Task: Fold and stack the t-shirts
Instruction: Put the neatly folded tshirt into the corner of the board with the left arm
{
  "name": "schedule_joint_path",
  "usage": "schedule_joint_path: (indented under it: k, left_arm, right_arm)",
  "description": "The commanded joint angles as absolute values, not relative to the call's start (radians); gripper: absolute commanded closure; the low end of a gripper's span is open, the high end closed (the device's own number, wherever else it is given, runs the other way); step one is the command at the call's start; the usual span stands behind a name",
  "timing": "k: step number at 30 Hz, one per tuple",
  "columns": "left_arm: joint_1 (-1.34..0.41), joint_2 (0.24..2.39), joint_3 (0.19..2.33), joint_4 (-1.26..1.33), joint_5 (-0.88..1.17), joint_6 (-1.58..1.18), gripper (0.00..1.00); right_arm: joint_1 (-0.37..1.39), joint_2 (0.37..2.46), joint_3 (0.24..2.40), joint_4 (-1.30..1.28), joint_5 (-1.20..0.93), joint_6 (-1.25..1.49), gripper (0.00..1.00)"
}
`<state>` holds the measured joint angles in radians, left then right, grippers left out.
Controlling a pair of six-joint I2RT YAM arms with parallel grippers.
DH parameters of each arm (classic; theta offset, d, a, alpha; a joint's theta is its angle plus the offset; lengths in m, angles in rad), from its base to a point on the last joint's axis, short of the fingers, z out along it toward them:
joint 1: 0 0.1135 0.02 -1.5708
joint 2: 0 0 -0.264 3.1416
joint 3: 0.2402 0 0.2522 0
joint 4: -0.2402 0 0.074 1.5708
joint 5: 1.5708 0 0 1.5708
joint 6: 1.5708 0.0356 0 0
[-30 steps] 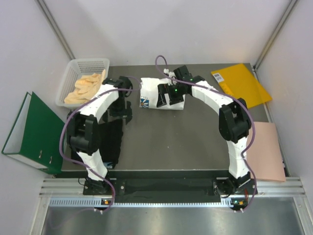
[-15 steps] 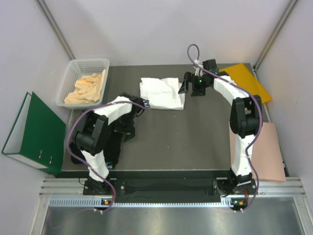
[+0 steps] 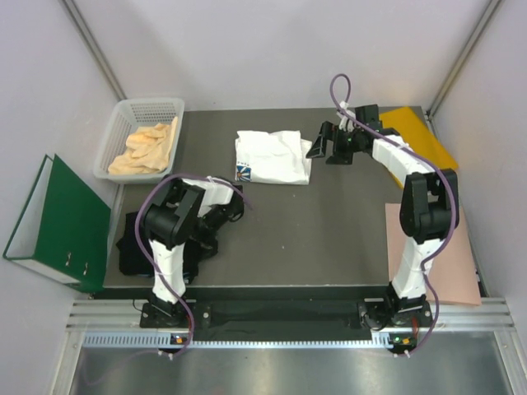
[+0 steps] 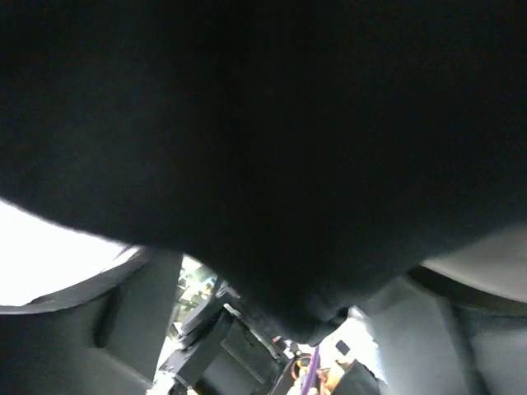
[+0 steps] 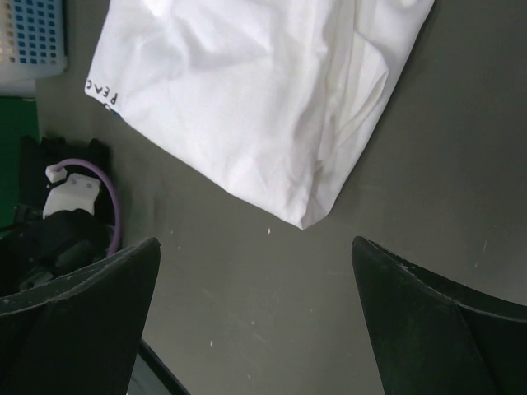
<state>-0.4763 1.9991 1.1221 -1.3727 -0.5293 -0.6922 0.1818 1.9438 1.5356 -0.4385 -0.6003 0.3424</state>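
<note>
Black t-shirt [image 3: 128,247] half behind left arm [image 3: 167,262]

white t-shirt [image 5: 247,99]: folded, flat on table [image 5: 255,313] | 2 fingers [image 5: 78,325]: spread apart, clear of shirt

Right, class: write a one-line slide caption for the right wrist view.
Open right gripper hovering near a corner of the folded white t-shirt on the dark table.

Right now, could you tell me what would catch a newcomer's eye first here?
A folded white shirt lies mid-table toward the far edge, with the open jaws of the right arm beside it. A black shirt is bunched at the near left edge under the left arm. An orange envelope sits far right.
</note>
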Motion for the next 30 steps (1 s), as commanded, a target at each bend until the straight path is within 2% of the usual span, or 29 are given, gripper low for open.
schedule_joint_path:
  k: [1, 2, 3, 4, 5, 14, 22, 29, 30]
  left_arm:
    - [-0.473, 2.08, 1.17, -1.288, -0.569, -0.788, 0.28]
    - [-0.471, 2.107, 1.186, -1.295, -0.571, -0.798, 0.4]
    - [-0.471, 2.12, 1.221, -1.299, -0.571, -0.799, 0.76]
    - [-0.468, 2.134, 1.238, -1.308, -0.574, -0.805, 0.92]
    - [-0.468, 2.155, 1.256, -1.31, -0.574, -0.805, 1.0]
    - [-0.449, 2.22, 1.503, -1.302, -0.586, -0.753, 1.0]
    - [-0.451, 2.358, 1.853, -1.377, -0.563, -0.667, 1.0]
    - [-0.457, 2.277, 1.767, -1.27, -0.384, -0.641, 1.0]
    - [-0.457, 2.266, 1.758, -1.261, -0.367, -0.638, 0.79]
  right_arm:
    - [0.152, 1.871, 1.52, -0.367, -0.643, 0.357, 0.0]
    - [0.15, 1.867, 1.519, -0.364, -0.646, 0.359, 0.0]
    - [0.15, 1.867, 1.517, -0.364, -0.646, 0.36, 0.0]
    - [0.15, 1.864, 1.516, -0.361, -0.646, 0.36, 0.0]
    - [0.149, 1.861, 1.514, -0.359, -0.647, 0.362, 0.0]
    - [0.144, 1.861, 1.508, -0.357, -0.65, 0.362, 0.0]
    - [0.141, 1.876, 1.514, -0.359, -0.646, 0.361, 0.0]
    - [0.14, 1.878, 1.516, -0.365, -0.629, 0.351, 0.0]
    - [0.14, 1.878, 1.511, -0.365, -0.629, 0.351, 0.0]
